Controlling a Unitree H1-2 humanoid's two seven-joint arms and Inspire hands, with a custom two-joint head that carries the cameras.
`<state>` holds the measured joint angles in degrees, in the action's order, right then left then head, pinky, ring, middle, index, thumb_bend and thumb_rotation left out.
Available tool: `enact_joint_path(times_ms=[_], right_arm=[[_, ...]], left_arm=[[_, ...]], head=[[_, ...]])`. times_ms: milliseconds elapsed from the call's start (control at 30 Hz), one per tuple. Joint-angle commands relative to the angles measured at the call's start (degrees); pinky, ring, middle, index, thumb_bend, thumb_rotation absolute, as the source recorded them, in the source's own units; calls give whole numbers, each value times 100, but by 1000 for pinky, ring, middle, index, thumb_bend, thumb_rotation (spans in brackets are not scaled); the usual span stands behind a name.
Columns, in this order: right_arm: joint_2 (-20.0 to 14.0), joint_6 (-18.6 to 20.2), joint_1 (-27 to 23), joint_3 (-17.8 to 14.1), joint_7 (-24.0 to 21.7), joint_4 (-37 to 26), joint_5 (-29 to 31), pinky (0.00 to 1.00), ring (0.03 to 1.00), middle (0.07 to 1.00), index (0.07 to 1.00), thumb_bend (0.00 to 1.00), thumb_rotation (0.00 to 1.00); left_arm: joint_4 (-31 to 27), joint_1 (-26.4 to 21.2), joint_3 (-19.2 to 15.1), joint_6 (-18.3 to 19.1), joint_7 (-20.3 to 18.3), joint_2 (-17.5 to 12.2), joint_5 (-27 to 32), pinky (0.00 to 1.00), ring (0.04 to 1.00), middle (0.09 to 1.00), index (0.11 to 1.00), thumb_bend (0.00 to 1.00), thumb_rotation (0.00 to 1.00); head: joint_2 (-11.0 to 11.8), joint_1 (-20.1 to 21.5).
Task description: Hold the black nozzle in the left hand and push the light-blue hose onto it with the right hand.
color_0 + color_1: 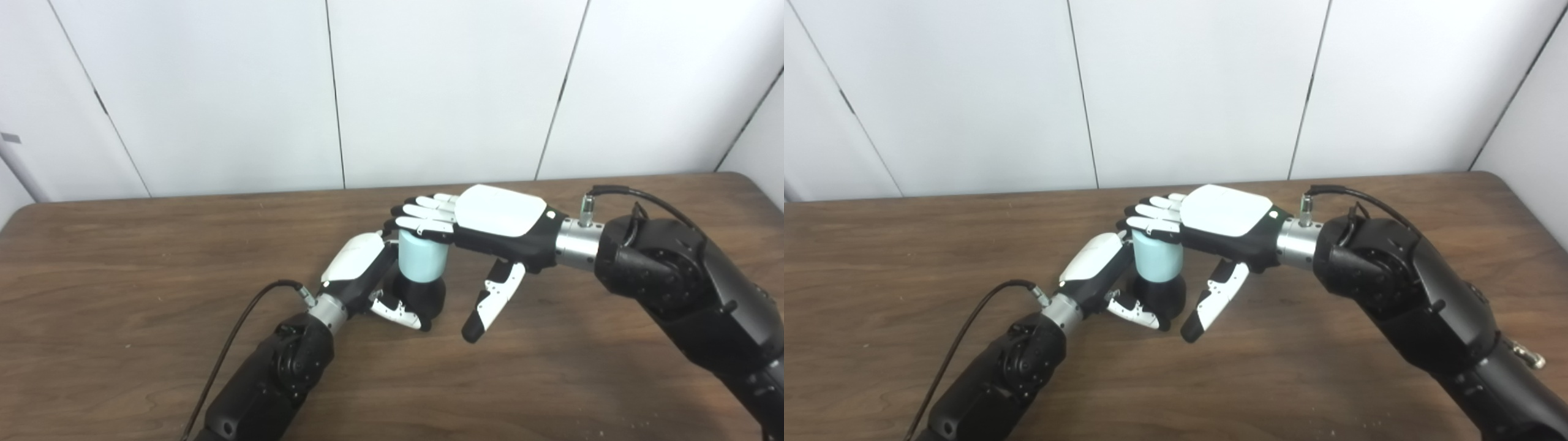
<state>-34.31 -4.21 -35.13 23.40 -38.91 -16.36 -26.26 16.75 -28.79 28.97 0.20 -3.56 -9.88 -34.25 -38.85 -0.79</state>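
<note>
The black nozzle (421,298) stands on the wooden table (122,275) near its middle, and my left hand (361,269) is wrapped around its base from the left. A short light-blue hose piece (421,257) sits upright on top of the nozzle. My right hand (490,223) lies palm down over the hose, its straight fingers (429,215) resting flat on the hose's top. The right thumb (493,303) hangs down to the right, apart from the hose and nozzle. The right hand's fingers are spread and hold nothing.
White wall panels (429,92) rise just behind the table's far edge. Both forearms reach in from the bottom corners, a black cable (233,334) trailing along the left one. Bare wood (1335,380) shows all around the two hands.
</note>
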Motion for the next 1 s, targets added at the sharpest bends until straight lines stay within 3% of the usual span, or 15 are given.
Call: enact_joint_path(times_ms=[0, 433, 500, 533, 600, 700, 800, 967], right_arm=[[-163, 124, 186, 205, -524, -9, 6, 1000, 1000, 1000, 977, 891, 948], [29, 96, 114, 155, -267, 189, 161, 1000, 1000, 1000, 986, 867, 912], [145, 174, 29, -74, -103, 174, 405, 1000, 1000, 1000, 997, 841, 818], [282, 242, 60, -248, 118, 118, 460, 1000, 1000, 1000, 999, 810, 727], [565, 334, 178, -544, 558, 30, 398, 938, 978, 1000, 1000, 744, 440], [994, 447, 319, -909, 1197, -6, 39, 839, 960, 1000, 1000, 735, 223], [1306, 568, 331, -1178, 1623, 31, -271, 779, 953, 1000, 1000, 736, 168], [1546, 966, 283, -1457, 1837, 79, -466, 756, 955, 1000, 1000, 772, 183]], left_arm=[[237, 165, 54, 300, -425, -187, -129, 1000, 652, 484, 488, 525, 0], [244, 148, 60, 234, -403, -198, -132, 1000, 651, 484, 488, 525, 0], [263, 151, 62, 241, -398, -193, -138, 1000, 651, 484, 488, 525, 0], [270, 153, 65, 246, -398, -189, -141, 1000, 651, 484, 488, 525, 0], [279, 158, 68, 250, -396, -186, -146, 1000, 652, 484, 488, 525, 0], [305, 157, 68, 253, -381, -171, -151, 1000, 652, 484, 488, 525, 0], [296, 156, 82, 276, -381, -154, -176, 1000, 652, 484, 488, 525, 0], [286, 168, 91, 265, -361, -144, -189, 1000, 652, 484, 488, 525, 0]], head=[[-2, -5], [9, -28], [20, -25], [20, -25], [20, -25], [45, -11], [50, -20], [64, -18]])
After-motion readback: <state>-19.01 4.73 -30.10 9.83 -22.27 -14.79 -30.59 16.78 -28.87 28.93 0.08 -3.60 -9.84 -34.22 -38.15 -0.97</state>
